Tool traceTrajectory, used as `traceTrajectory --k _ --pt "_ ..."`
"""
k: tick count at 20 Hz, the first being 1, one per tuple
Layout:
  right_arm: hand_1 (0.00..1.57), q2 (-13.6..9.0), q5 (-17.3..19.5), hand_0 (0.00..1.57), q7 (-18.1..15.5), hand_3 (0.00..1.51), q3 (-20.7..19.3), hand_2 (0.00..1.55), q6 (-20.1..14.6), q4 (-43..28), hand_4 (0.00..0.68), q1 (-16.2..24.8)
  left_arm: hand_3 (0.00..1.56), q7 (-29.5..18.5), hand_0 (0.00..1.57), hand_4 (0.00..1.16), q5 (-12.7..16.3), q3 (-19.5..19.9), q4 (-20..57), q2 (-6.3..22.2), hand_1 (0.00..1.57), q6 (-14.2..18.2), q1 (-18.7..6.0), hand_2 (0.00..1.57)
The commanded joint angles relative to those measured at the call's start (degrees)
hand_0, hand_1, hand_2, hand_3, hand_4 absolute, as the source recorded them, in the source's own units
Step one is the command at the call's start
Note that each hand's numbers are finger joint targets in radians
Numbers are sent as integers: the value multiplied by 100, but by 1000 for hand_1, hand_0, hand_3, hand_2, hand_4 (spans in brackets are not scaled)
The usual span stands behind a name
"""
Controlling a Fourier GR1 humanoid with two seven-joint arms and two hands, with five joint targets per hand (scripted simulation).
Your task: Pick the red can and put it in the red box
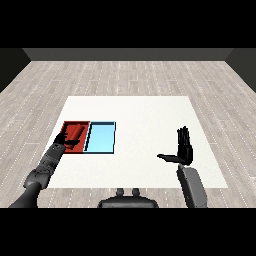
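Note:
The red can (77, 132) is over the red tray (67, 125), which lies at the table's left. My left hand (66, 142) reaches over that tray from the lower left. Its fingers and thumb curl round the can's near side, and part of the can is hidden behind them. Whether the can rests on the tray floor cannot be told. My right hand (184, 148) is held upright above the table's right side, far from both trays. Its fingers are straight, its thumb sticks out to the left, and it holds nothing.
The light blue tray (101, 138) lies right beside the red tray, touching its right side. The white table (145, 120) spreads between the trays and my right hand. A grey wood floor surrounds the table.

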Motion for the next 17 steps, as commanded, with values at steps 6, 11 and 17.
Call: traceTrajectory --k 6,11,17 --pt "0 -117 -109 0 -110 0 -93 0 275 -302 0 198 0 -432 0 0 547 590 -325 -9 0 548 160 0" --pt "0 -74 -93 0 -18 0 -44 0 220 -320 0 148 0 -2363 0 0 1791 1799 -1535 -166 0 335 292 0" --pt "0 -7 -133 0 -112 0 25 0 371 -205 0 70 0 -3755 0 0 2287 1936 -2810 -888 0 -700 562 0"
